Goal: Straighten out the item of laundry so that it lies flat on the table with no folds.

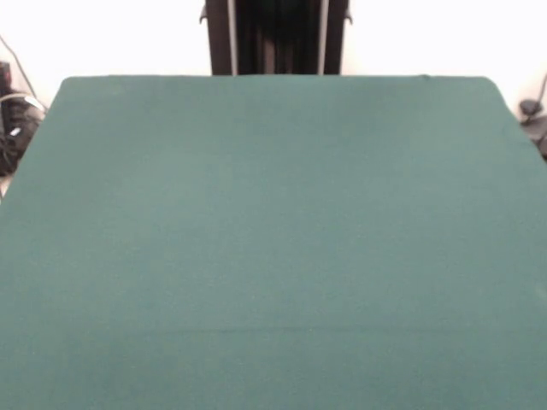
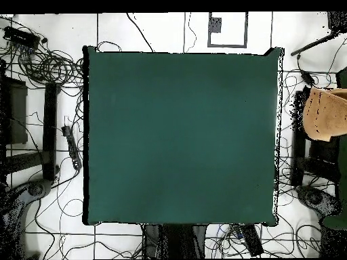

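Fingers: not visible in either view; whether they are spread or pressed together cannot be told. Only the robot's dark pedestal shows, at the far edge of the front view.

Worktop: large, rectangular, covered in dark green felt-like cloth. Nothing lies on it in either view.

Item of laundry: golden-tan cloth, seen only from overhead, off the worktop beyond its right-hand edge in that view. It hangs or is held in a bunched, curved shape above the cable-strewn floor. What supports it cannot be made out. Border bands and tag are not discernible.

Handling, judged: soft, limp and light; it should drape and crumple rather than hold form, and the looped pile will likely grip the felt rather than slide. Best taken at a corner or along a hem, then drawn outward across the felt to pull out folds. A pinch in the middle would probably only bunch it.

Task status, judged: not begun; the cloth must first reach the worktop.
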Action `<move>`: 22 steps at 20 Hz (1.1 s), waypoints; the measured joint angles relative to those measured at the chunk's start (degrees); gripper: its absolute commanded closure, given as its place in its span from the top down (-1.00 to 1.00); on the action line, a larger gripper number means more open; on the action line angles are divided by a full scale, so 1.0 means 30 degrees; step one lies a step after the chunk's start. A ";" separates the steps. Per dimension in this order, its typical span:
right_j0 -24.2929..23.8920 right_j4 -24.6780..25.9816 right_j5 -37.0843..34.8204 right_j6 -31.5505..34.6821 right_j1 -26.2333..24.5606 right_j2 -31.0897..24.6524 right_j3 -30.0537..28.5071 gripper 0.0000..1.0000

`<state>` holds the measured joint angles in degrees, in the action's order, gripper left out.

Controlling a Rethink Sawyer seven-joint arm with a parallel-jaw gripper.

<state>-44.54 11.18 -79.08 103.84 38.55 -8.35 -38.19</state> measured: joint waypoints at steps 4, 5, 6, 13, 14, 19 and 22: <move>0.0002 0.0004 0.0631 0.0000 0.0012 0.0000 -0.0376 -1.00; 0.0002 -0.0006 0.0761 0.0000 0.0018 0.0000 -0.0471 -1.00; 0.0002 -0.0016 0.0890 0.0000 0.0024 0.0000 -0.0566 -1.00; 0.0002 -0.0068 0.1501 0.0000 0.0028 0.0000 -0.1028 -1.00; 0.0002 -0.0068 0.1548 0.0000 0.0029 0.0000 -0.1078 -1.00; 0.0049 -0.0063 0.1576 0.0000 0.0028 0.0003 -0.1282 -1.00; 0.0144 -0.0063 0.1580 0.0000 0.0033 0.0006 -0.1296 -1.00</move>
<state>-44.11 10.99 -74.34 103.84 38.65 -8.33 -42.08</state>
